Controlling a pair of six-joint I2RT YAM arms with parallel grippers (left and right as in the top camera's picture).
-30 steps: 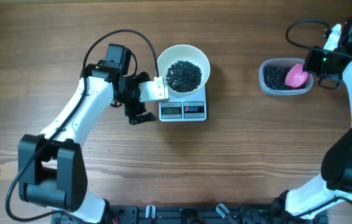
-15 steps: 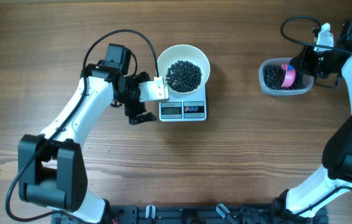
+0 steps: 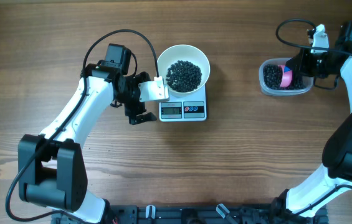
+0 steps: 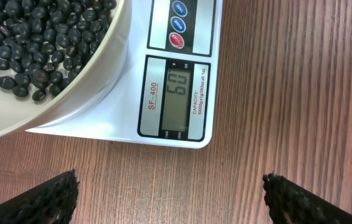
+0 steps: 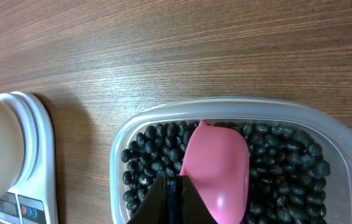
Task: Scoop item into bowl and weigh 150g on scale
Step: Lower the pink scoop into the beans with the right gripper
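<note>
- Brown wooden table (image 3: 238,162), with broad bare wood in front of the scale and between it and the tub.
- The scale (image 3: 183,110) sits about at the centre, its display edge facing the near side; the white bowl (image 3: 184,51) rests on its far part.
- Black beans (image 3: 183,75) are heaped in the bowl; more fill the clear tub (image 3: 264,84), well apart at the right.
- The left gripper (image 4: 169,202) is just beside the scale's left edge, jaws spread wide, holding nothing.
- The right gripper (image 5: 174,193) is over the tub, its 2 fingers pinched narrow on the pink scoop (image 5: 216,165).
- The scoop's long axis runs away from the fingers, its tip towards the tub's far wall.
</note>
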